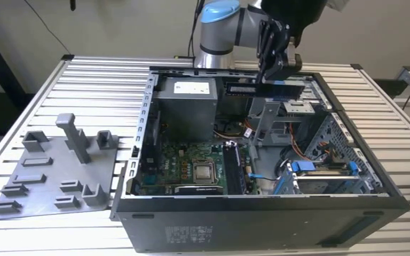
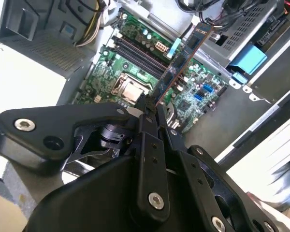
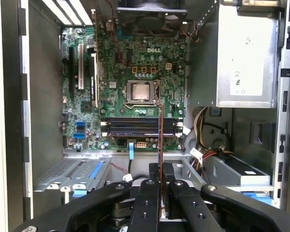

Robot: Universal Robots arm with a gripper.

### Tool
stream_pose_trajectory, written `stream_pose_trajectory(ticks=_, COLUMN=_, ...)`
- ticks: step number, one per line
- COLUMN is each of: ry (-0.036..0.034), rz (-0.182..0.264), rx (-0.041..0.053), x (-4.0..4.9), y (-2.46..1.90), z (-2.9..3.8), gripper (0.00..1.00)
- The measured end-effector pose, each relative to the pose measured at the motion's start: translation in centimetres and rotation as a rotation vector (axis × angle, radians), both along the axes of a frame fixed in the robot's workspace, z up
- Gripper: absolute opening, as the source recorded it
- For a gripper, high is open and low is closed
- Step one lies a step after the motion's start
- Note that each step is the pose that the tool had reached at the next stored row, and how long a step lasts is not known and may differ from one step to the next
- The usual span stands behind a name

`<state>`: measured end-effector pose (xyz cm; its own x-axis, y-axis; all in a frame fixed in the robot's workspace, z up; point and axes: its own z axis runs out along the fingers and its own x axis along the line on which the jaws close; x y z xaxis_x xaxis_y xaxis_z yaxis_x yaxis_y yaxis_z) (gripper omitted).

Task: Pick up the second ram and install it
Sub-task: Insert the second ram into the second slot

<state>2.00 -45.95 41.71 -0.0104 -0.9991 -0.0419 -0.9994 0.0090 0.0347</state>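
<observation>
- second ram (image 2: 181,60): long thin flat dark-green stick, black chips along its face
- middle pinched between the gripper (image 2: 153,109) fingertips, the rest sticking straight out on both sides of them, held in air

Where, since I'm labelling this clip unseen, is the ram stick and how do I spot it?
Find the open computer case on the slatted table. Over its green motherboard, the black gripper pinches the middle of the ram, a long thin dark strip. Unlike the black memory slots lying on the board, it stands clear in the air.
</observation>
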Motion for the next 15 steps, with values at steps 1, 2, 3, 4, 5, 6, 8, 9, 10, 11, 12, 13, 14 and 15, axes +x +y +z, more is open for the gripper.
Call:
stream_pose_trajectory(ticks=1, ry=0.0, rz=0.0, rx=0.0, x=0.0, y=0.14, z=0.0, gripper=0.14)
stream_pose_trajectory(ticks=2, ry=0.0, rz=0.0, rx=0.0, x=0.0, y=0.29, z=-0.01, gripper=0.14)
stream_pose_trajectory(ticks=3, ry=0.0, rz=0.0, rx=0.0, x=0.0, y=0.45, z=-0.02, gripper=0.14)
stream_pose_trajectory(ticks=4, ry=0.0001, rz=0.0, rx=-0.0001, x=-0.01, y=0.57, z=-0.02, gripper=0.14)
stream_pose_trajectory(ticks=5, ry=0.0, rz=0.0, rx=0.0001, x=0.0, y=0.6, z=-0.03, gripper=0.14)
stream_pose_trajectory(ticks=6, ry=0.0, rz=0.0, rx=0.0001, x=0.0, y=0.6, z=-0.03, gripper=0.14)
stream_pose_trajectory(ticks=8, ry=0.0, rz=0.0, rx=0.0, x=-0.01, y=0.6, z=-0.03, gripper=0.14)
stream_pose_trajectory(ticks=9, ry=0.0, rz=0.0, rx=0.0001, x=-0.01, y=0.6, z=-0.03, gripper=0.14)
stream_pose_trajectory(ticks=10, ry=0.0, rz=0.0, rx=0.0, x=-0.01, y=0.61, z=-0.03, gripper=0.14)
stream_pose_trajectory(ticks=11, ry=0.0, rz=0.0, rx=0.0001, x=-0.01, y=0.61, z=-0.03, gripper=0.14)
stream_pose_trajectory(ticks=12, ry=0.0, rz=0.0, rx=0.0, x=-0.01, y=0.61, z=-0.03, gripper=0.14)
stream_pose_trajectory(ticks=13, ry=0.0, rz=0.0, rx=0.0, x=-0.01, y=0.61, z=-0.03, gripper=0.14)
stream_pose_trajectory(ticks=14, ry=0.0, rz=0.0, rx=0.0, x=-0.01, y=0.62, z=-0.03, gripper=0.14)
stream_pose_trajectory(ticks=15, ry=0.0001, rz=-0.001, rx=0.0, x=-0.01, y=0.62, z=-0.03, gripper=0.14)
